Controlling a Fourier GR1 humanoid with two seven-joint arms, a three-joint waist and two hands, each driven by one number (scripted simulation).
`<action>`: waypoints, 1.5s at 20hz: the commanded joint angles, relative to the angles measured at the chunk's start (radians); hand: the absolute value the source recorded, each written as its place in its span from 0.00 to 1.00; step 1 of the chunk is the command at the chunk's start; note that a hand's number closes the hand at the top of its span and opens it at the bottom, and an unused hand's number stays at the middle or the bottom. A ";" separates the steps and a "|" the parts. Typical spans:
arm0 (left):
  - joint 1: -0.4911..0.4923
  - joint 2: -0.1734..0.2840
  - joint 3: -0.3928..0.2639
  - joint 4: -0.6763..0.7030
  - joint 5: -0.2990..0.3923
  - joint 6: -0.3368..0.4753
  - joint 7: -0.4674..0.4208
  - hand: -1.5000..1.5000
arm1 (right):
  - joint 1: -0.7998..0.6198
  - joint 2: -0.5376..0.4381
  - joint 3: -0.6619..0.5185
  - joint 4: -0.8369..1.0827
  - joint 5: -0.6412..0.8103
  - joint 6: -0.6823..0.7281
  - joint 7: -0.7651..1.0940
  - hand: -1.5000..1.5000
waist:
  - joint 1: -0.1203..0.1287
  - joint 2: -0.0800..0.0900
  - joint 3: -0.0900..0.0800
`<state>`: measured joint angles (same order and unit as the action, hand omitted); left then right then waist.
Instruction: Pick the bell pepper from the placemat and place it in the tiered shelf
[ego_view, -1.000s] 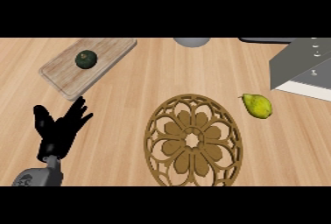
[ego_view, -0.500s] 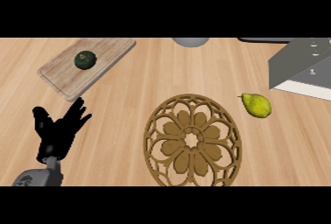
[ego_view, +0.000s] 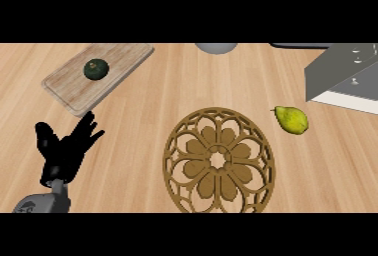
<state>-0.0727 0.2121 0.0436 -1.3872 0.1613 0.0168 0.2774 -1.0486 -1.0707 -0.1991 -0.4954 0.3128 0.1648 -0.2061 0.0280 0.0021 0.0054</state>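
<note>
The light wooden surface (ego_view: 148, 125) fills the head view, its planks running up and down the picture. Largest on it is the placemat (ego_view: 218, 161), a round brown openwork piece cut in a flower pattern, lying low and centre; nothing rests on it. Next in size is the tiered shelf (ego_view: 347, 80), a grey metal unit cut off by the upper right edge, showing a slanted side panel and a paler tier below it. At the upper left lies a pale wooden cutting board (ego_view: 100, 75), set at an angle, with a small dark green round fruit (ego_view: 95, 69) sitting on its middle.

The left hand (ego_view: 65, 152) shows at the lower left, black, on a grey forearm rising from the lower edge. Its fingers are spread and straight, pointing up the picture, and it has hold of nothing; it is resting with its fingertips close to the cutting board's near corner. The right hand does not show.

The bell pepper (ego_view: 292, 120), yellow-green and somewhat elongated, lies on the bare surface just beside the placemat's upper right rim, not on it, and between the placemat and the tiered shelf. A grey rounded object (ego_view: 216, 47) is cut off by the top edge at centre. No writing or label can be read anywhere.
</note>
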 joint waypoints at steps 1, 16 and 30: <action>-0.036 0.014 0.011 0.021 0.013 -0.001 0.082 0.50 | -0.046 0.014 -0.082 0.075 -0.055 -0.036 0.040 0.00 | -0.003 0.007 -0.004; -0.018 -0.019 0.006 0.047 -0.015 0.005 0.015 0.50 | -0.197 -0.036 -0.332 0.199 -0.290 -0.015 0.184 0.00 | -0.004 0.007 -0.005; 0.016 -0.016 0.001 0.003 -0.003 -0.014 0.061 0.50 | -0.008 -0.305 -0.501 0.347 -0.383 -0.096 0.175 0.00 | -0.007 0.012 0.000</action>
<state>-0.0691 0.2025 0.0579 -1.3989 0.1556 0.0069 0.2857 -1.1013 -1.3213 -0.6548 -0.1909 -0.0362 0.0511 -0.0453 0.0214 0.0081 0.0081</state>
